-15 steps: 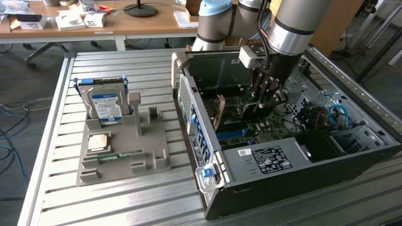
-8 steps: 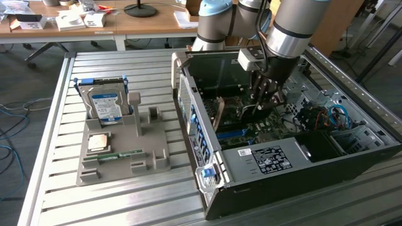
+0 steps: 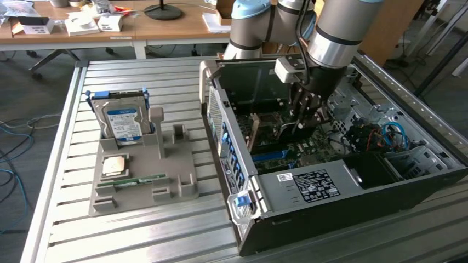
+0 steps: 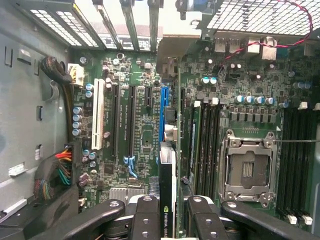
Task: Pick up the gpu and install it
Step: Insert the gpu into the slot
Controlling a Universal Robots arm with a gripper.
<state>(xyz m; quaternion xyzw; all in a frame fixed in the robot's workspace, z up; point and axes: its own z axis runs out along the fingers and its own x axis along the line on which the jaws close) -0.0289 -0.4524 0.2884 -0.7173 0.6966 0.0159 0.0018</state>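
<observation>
I hold the gpu [image 4: 167, 170] edge-on between my fingers [image 4: 147, 215], a thin dark card with a green-and-black label near my grip. My gripper [image 4: 170, 212] is shut on it. The card stands upright over the motherboard, lined up along the blue expansion slot [image 4: 163, 107], and its tan bracket end [image 4: 172, 47] reaches the rear slot openings. Whether the card is seated in the slot I cannot tell. In the exterior view my gripper [image 3: 301, 118] is lowered inside the open computer case [image 3: 307, 186], with the gpu's tan bracket [image 3: 255, 133] toward the case's rear wall.
A grey parts fixture [image 3: 175, 181] on the exterior view's left holds a silver hard drive [image 3: 124, 123], a green memory stick [image 3: 135, 181] and a small square chip [image 3: 113, 164]. Beside the card lie an open CPU socket [image 4: 247, 167], a white slot [image 4: 97, 122] and a cable bundle [image 4: 62, 167].
</observation>
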